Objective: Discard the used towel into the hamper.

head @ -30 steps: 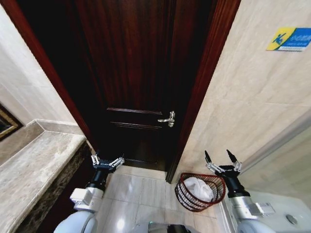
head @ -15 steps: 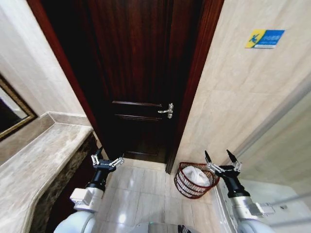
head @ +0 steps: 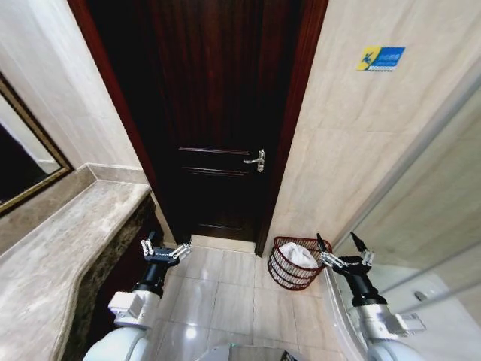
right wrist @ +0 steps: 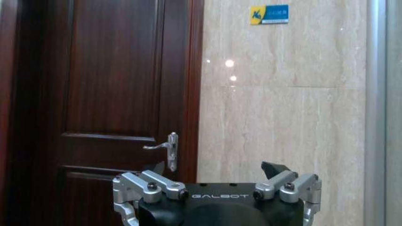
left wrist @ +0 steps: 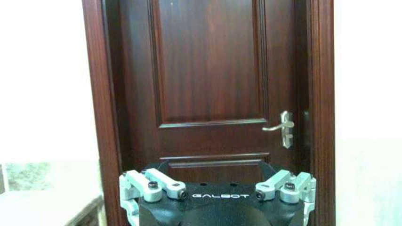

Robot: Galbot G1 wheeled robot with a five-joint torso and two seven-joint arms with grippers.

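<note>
At the lower right of the head view, the right gripper (head: 343, 251) hangs in the air with its two dark fingertips spread wide and nothing between them; just beside it, toward the robot's left and a little ahead, stands the hamper (head: 294, 263), its dark red-brown wire rim almost meeting the gripper's nearer finger in the picture (whether the two touch or the hamper sits lower and farther off on the floor cannot be told, though the latter looks likelier); a white towel (head: 298, 255) already lies bunched inside the hamper, filling much of its mouth; the hamper rests on the pale floor tiles against the foot of the beige wall, just to the right of the dark wooden door (head: 218, 113) with its silver handle (head: 256, 160); its rim reads as wider across than deep, with its back side toward the wall; farther out, across the open floor, the left gripper (head: 164, 251) is held at about the same height, its fingers also spread and empty, close to the edge of the marble counter (head: 68, 256) and well apart from the hamper; so the right arm is plainly the nearer of the two, and any further reach to the hamper would, as I judge it, run forward, down and slightly to the left from that gripper; with the towel in the hamper and both grippers empty, the task looks essentially done.
</note>
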